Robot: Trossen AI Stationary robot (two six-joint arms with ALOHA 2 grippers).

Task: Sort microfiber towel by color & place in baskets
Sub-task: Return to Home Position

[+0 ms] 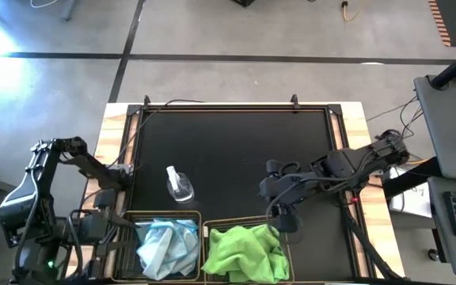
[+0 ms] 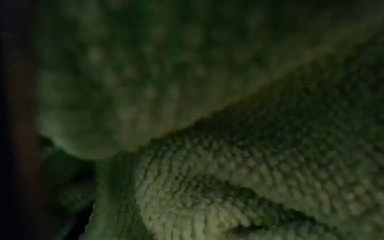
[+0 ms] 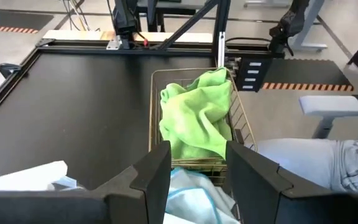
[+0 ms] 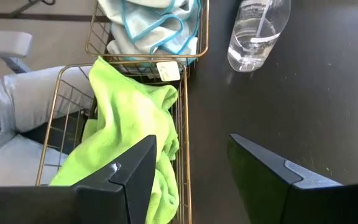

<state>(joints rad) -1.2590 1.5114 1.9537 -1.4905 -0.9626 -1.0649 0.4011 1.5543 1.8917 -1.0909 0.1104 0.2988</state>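
Observation:
Two wire baskets stand side by side at the table's near edge. The left basket (image 1: pixel 133 229) holds pale blue towels (image 1: pixel 169 245). The right basket (image 1: pixel 287 237) holds lime green towels (image 1: pixel 244 252), which also show in the right wrist view (image 4: pixel 129 124) and fill the low view (image 2: pixel 245 167). My right gripper (image 1: pixel 285 220) is open and empty over that basket's right rim (image 4: pixel 185 155). My left gripper (image 1: pixel 117 226) is open and empty at the left of the blue basket, pointing toward the table's right edge (image 3: pixel 197 177).
A small clear spray bottle (image 1: pixel 179 184) lies on the black mat (image 1: pixel 236 150) just beyond the left basket. The mat has a raised frame around it. A person's legs in jeans (image 4: pixel 17 99) show beside the table's near edge.

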